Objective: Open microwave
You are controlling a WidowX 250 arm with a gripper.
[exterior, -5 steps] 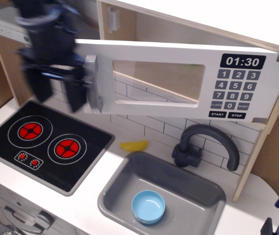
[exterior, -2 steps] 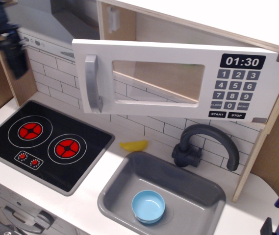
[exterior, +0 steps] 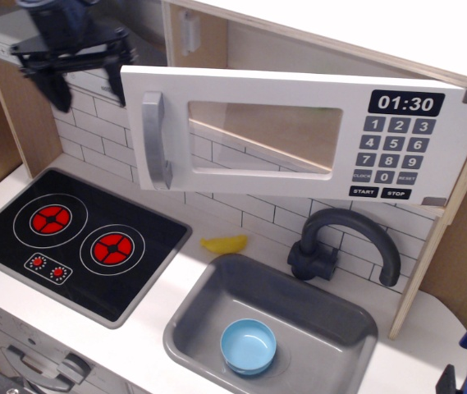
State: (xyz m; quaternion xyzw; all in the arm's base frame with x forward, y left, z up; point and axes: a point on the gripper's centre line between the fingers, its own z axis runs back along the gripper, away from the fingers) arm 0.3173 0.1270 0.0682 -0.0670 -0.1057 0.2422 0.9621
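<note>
The white toy microwave (exterior: 299, 131) with wood sides hangs above the counter. Its door stands swung partly open, the left edge pulled out from the cabinet, and the wooden inside shows behind it. The grey vertical bar handle (exterior: 154, 139) is on the door's left side, the clear window in the middle, the clock display and keypad (exterior: 389, 152) on the right. My black gripper (exterior: 85, 90) is at the upper left, above and to the left of the handle, apart from it. Its fingers (exterior: 57, 89) point down, spread open and empty.
A black stovetop (exterior: 77, 238) with two red burners lies at the left. A grey sink (exterior: 270, 324) holds a light blue bowl (exterior: 249, 345), with a dark faucet (exterior: 344, 242) behind. A yellow banana-like toy (exterior: 225, 244) lies by the backsplash. A grey range hood (exterior: 3, 37) is behind the gripper.
The gripper let go of the handle, swung away up to the far left, and has now come back rightward toward the door's top-left corner. The door has stayed partly open.
</note>
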